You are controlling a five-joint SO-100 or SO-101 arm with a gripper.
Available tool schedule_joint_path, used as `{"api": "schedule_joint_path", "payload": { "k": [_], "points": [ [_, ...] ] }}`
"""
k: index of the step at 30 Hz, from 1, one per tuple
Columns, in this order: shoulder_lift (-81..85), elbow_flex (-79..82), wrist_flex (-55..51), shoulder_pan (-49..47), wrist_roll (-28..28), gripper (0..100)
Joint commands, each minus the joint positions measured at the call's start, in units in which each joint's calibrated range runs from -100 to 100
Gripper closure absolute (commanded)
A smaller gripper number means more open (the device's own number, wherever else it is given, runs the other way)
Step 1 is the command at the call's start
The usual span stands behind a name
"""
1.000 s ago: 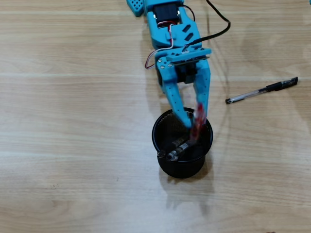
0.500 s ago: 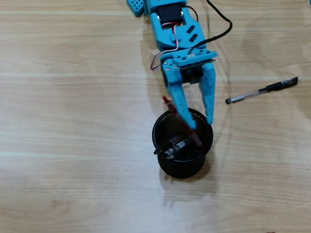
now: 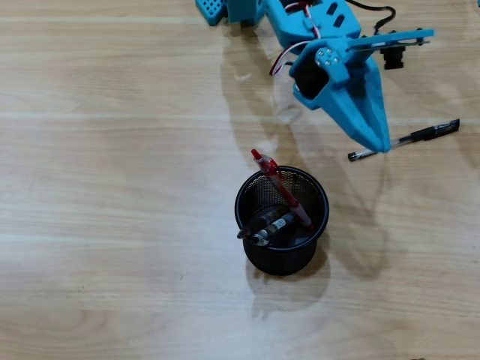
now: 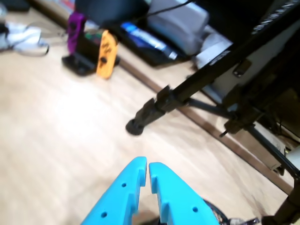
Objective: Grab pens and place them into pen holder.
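The pen holder (image 3: 281, 262), a black mesh cup, stands mid-table in the overhead view. A red pen (image 3: 280, 187) leans in it with its top end sticking out past the upper-left rim. Two black-and-clear pens (image 3: 270, 227) lie inside beside it. One black pen (image 3: 409, 139) lies on the table to the right. My blue gripper (image 3: 381, 145) hangs over that pen's left part, shut and empty. In the wrist view the gripper (image 4: 147, 165) has its tips nearly touching, and the holder's rim (image 4: 215, 214) peeks out at the bottom.
The arm's base (image 3: 225, 9) and a black cable (image 3: 375, 11) sit at the table's top edge. In the wrist view a black tripod foot (image 4: 136, 126) rests on the table, with an orange object (image 4: 106, 52) and a purple object (image 4: 75, 28) at the far edge.
The gripper let go of the red pen, which now leans in the holder. The gripper has risen, shut, and swung right to above the black pen on the table.
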State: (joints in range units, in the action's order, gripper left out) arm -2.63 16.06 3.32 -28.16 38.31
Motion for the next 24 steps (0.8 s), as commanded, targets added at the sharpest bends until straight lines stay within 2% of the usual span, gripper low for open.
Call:
{"api": "schedule_joint_path", "payload": {
  "k": [1,7,11,18,24],
  "points": [
    [6.8,-3.8,-13.1,-2.7,-3.4,98],
    [10.1,-11.4,-31.5,-7.4,-12.4,98],
    [9.9,-17.0,-42.1,-9.5,-16.3,98],
    [8.7,-19.8,-51.3,-11.4,-22.3,98],
    [-0.6,-24.9,-55.3,-13.9,-26.9,98]
  ]
}}
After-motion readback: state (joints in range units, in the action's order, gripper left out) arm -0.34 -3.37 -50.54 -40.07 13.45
